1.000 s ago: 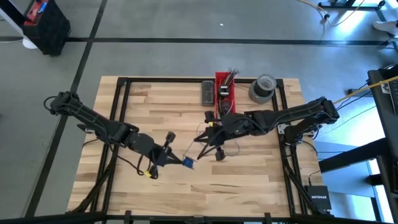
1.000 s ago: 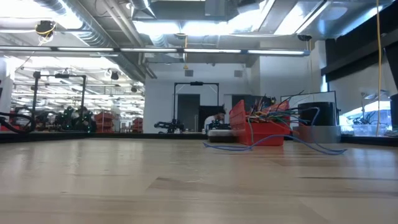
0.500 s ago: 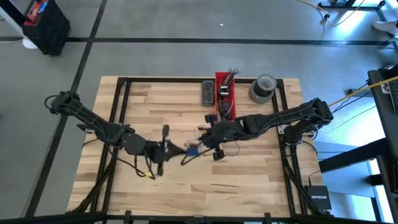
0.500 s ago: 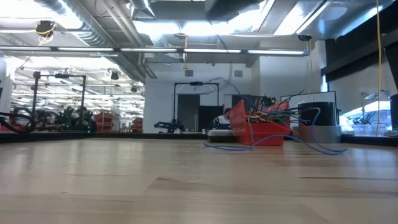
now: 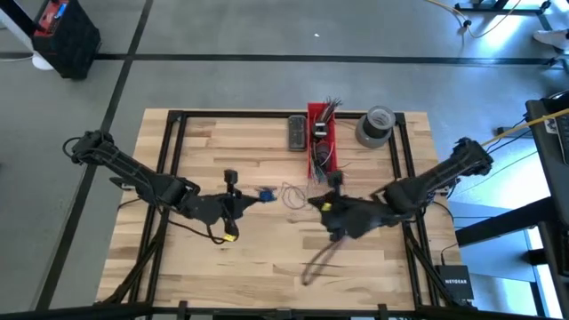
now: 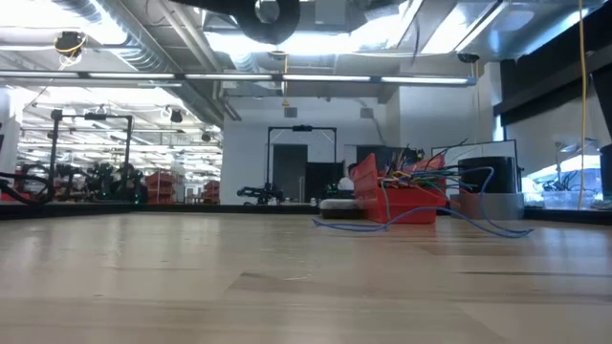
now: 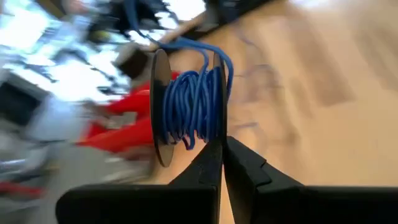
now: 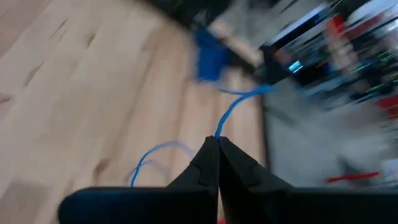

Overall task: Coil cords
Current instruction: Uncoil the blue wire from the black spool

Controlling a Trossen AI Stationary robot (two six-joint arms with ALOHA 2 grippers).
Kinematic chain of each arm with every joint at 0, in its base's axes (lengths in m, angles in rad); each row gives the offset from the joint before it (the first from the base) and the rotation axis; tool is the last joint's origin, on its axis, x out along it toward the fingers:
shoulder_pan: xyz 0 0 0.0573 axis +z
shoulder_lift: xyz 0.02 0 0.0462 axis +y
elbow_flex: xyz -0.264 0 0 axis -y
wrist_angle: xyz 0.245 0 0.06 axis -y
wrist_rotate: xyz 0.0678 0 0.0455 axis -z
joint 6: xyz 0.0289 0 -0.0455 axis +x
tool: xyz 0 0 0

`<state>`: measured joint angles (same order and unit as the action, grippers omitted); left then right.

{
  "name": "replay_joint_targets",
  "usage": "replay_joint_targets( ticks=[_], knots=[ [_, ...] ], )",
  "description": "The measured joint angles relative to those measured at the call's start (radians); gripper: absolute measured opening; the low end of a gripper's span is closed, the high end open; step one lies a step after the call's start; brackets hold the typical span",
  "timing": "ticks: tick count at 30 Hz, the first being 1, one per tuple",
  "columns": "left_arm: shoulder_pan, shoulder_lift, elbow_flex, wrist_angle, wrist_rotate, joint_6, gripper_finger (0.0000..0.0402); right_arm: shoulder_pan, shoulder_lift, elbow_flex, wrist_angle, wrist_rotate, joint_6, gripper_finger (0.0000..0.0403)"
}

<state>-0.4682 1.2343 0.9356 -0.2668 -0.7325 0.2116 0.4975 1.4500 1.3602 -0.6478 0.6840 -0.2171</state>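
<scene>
Behind the arms, red bin, tape roll, grey box

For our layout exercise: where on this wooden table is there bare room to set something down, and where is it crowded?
Bare: the wooden table strip between its left frame and the dark remote, and the near edge. Crowded: the red bin, grey tape roll, and the middle, where the left gripper holds the blue cord spool and the right gripper pinches the cord.

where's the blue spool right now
In the high view the blue spool is near the table's middle, at the left gripper, which is shut on its flange, left of the red bin.
</scene>
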Motion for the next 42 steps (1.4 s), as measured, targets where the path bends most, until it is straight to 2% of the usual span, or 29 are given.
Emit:
replay_joint_targets(
  ticks=[4,7,9,13,19,21,23,25,28,34,36,39,42],
  knots=[
    [0.035,0.000,0.000,-0.015,0.203,-0.036,0.0005,0.033,-0.070,0.001,0.075,0.109,-0.074,0.0001],
    [0.063,0.000,0.000,0.007,0.273,-0.039,0.0005,0.032,-0.092,0.002,0.181,0.104,-0.157,0.0001],
    [0.080,0.008,0.000,0.034,0.332,-0.035,0.0005,0.019,-0.091,0.002,0.260,0.070,-0.234,0.0001],
    [0.095,0.041,0.000,0.084,0.551,0.025,0.0005,-0.038,-0.077,0.002,0.364,-0.068,-0.332,0.0001],
    [0.079,0.058,0.000,0.196,0.847,0.152,0.0005,-0.166,-0.031,0.002,0.367,-0.152,-0.328,0.0001],
    [0.063,0.059,0.000,0.229,0.900,0.199,0.0005,-0.202,-0.009,0.002,0.362,-0.162,-0.312,0.0001],
    [0.038,0.053,0.000,0.271,0.900,0.253,0.0005,-0.226,0.016,0.002,0.333,-0.180,-0.295,0.0001],
    [0.009,0.035,0.000,0.320,0.847,0.302,0.0005,-0.241,0.040,0.002,0.282,-0.188,-0.274,0.0001],
    [-0.059,0.006,0.002,0.358,0.633,0.344,0.0005,-0.243,0.067,0.002,0.152,-0.180,-0.208,0.0001],
    [-0.172,-0.008,0.002,0.354,-0.015,0.350,0.0005,-0.219,0.092,-0.001,-0.177,-0.179,0.062,0.0001],
    [-0.180,-0.009,0.002,0.326,-0.191,0.323,0.0005,-0.197,0.092,-0.010,-0.244,-0.167,0.138,0.0001],
    [-0.171,-0.009,0.001,0.238,-0.334,0.256,0.0005,-0.147,0.091,-0.014,-0.341,-0.092,0.232,0.0001],
    [-0.147,-0.009,0.001,0.162,-0.341,0.187,0.0005,-0.104,0.081,-0.010,-0.396,-0.057,0.323,0.0003]
  ],
)
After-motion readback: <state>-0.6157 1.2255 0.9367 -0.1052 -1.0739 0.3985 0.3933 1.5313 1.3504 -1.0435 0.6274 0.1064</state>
